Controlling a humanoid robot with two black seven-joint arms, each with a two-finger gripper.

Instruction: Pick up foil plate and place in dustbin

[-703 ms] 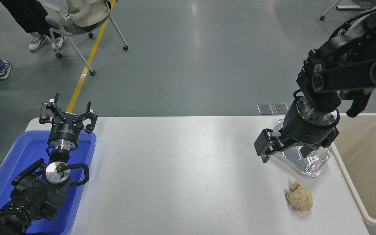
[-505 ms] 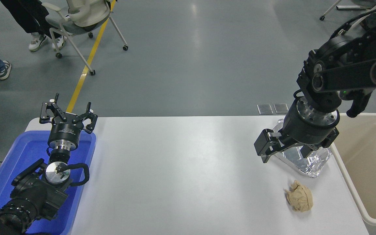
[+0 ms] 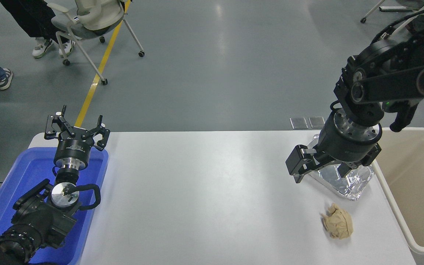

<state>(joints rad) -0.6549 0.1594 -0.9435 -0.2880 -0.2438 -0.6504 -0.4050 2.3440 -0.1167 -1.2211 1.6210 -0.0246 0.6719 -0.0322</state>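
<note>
The right gripper [image 3: 320,173] is spread wide, the foil plate [image 3: 346,181] farther back and to its right. The thin rim could be crushed or slipped off if closed off-centre, short of the dustbin [image 3: 410,191] beside it.

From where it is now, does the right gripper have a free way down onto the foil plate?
Probably yes. The right gripper hangs open to the near left of the foil plate, with nothing between them. The crumpled paper ball lies nearer the camera, apart from the plate, and the dustbin stands just to the right.

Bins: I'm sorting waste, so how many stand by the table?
2. The blue plastic bin is at the table's left end; the beige dustbin is at its right end, partly cut off by the frame.
</note>
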